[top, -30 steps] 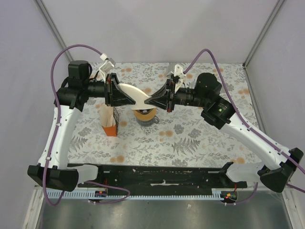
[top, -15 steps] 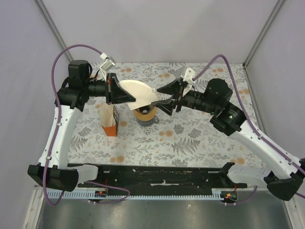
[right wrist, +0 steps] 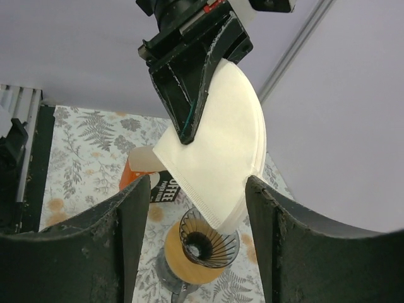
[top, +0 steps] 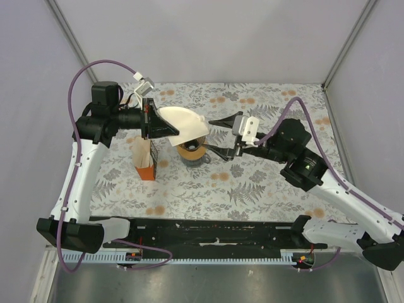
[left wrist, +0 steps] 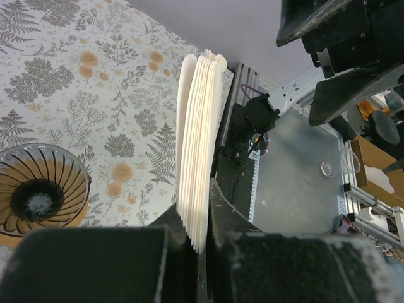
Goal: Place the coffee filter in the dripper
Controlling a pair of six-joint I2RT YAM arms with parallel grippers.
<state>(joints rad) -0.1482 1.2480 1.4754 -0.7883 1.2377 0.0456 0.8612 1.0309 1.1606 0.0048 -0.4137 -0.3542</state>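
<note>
Right gripper (top: 208, 134) has let go of the coffee filter (top: 186, 123) and drawn back toward its own side, its jaws now standing wide apart with nothing between them, while the left gripper (top: 169, 129) has kept its place. That left gripper is clamped tight on the filter's straight edge, holding the white fan in the air just above and behind the dripper (top: 192, 151), which sits on the flowered table (top: 265, 183) beside the orange printed packet (top: 145, 161). Seen edge-on from the left wrist, the paper (left wrist: 199, 139) looks like a bundle of many thin leaves pressed flat, not a single sheet. I judge it very light, limp and easily creased, and the leaves are likely to slide on one another or fan apart if the pinch loosens. The firmest hold is probably along the seamed straight edge near the point, where the paper is doubled; the curved rim would buckle. It is still flat, so it must be spread into a cone to seat in the ribbed bowl (right wrist: 202, 243).
</note>
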